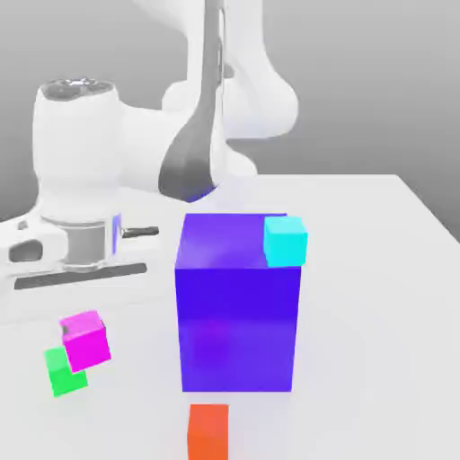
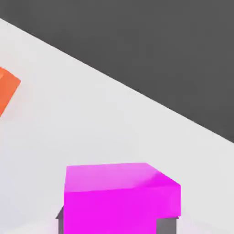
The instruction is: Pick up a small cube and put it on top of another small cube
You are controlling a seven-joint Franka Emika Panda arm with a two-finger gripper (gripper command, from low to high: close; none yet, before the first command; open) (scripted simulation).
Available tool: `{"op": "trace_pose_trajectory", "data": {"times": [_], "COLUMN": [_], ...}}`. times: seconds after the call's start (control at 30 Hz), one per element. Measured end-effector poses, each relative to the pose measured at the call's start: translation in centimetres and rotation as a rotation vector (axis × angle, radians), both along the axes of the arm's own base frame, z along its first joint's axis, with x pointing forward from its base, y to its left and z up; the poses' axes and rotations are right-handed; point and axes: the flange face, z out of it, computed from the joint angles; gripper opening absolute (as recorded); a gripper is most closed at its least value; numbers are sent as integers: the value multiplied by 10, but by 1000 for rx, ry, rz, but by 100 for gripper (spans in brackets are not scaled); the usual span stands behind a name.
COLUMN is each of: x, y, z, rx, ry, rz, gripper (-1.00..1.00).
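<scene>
Fingers (image 2: 165,226) are clamped on the pink cube (image 2: 119,197) — in the hand view the two dark fingertips sit tight against its lower sides, one each side, with the cube's bright top and front face towards the camera. In the exterior view the pink cube (image 1: 86,340) sits tilted, low on that view's left, and the green cube (image 1: 64,372) is right by it, slightly lower and further to the left, the two overlapping in the picture; whether pink actually rests on green or is just off it, I can't tell from here. Moving outward, the white table (image 1: 377,296) spreads under everything. The big blue cube (image 1: 238,305) stands upright in the middle of the exterior view, well to the right of the pink-and-green pair. A cyan cube (image 1: 286,241) shows at the blue cube's upper right corner — on it or behind it, hard to say. An orange cube (image 1: 208,432) lies in front of the blue one at the bottom edge, and in the hand view the orange cube (image 2: 6,87) peeks in at the edge, apart from the pink one. The white arm (image 1: 225,99) rises behind it all.
</scene>
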Motion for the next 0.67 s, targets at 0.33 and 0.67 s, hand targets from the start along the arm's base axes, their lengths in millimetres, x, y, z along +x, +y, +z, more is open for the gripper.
{"op": "trace_pose_trajectory", "data": {"times": [0.33,0.67], "x": [-45,-49], "y": [-42,-42], "z": [-39,-80], "rx": [65,70], "ry": [47,53], "rz": [8,4], "gripper": [-100,100]}}
